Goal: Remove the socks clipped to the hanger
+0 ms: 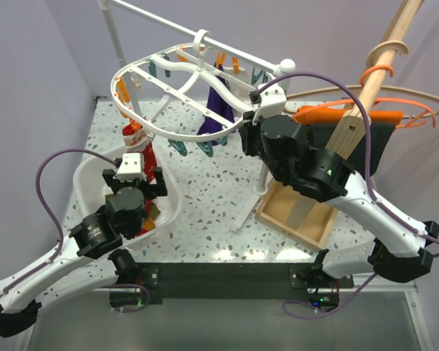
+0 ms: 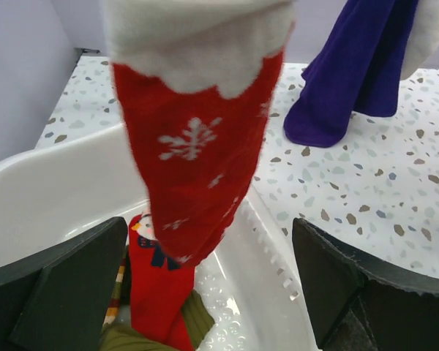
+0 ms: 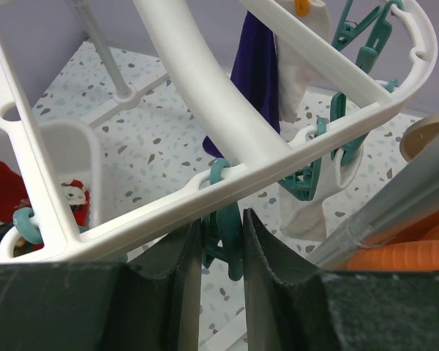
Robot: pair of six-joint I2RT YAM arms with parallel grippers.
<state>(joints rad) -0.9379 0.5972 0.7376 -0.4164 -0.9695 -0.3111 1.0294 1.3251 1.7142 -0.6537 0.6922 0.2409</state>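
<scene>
The white oval hanger point(image 1: 177, 88) hangs from a rail at the back. A red snowflake sock point(image 1: 137, 144) with a white cuff hangs from its left rim. In the left wrist view this sock point(image 2: 194, 153) dangles between the wide-open fingers of my left gripper point(image 2: 208, 238), which sits over the basin point(image 1: 88, 179). A purple sock point(image 1: 218, 110) and a white sock point(image 3: 307, 186) hang farther back. My right gripper point(image 3: 221, 234) is shut on a teal clip point(image 3: 233, 241) under the hanger's rim point(image 3: 300, 150); it also shows in the top view point(image 1: 250, 139).
The white basin point(image 2: 51, 190) holds a red penguin sock point(image 2: 154, 292) and an olive striped sock point(image 2: 132, 338). At the right are a wooden tray point(image 1: 296, 216), a wooden pole point(image 1: 377, 58), thin orange hangers point(image 1: 399, 102), and black and orange cloths point(image 1: 380, 146).
</scene>
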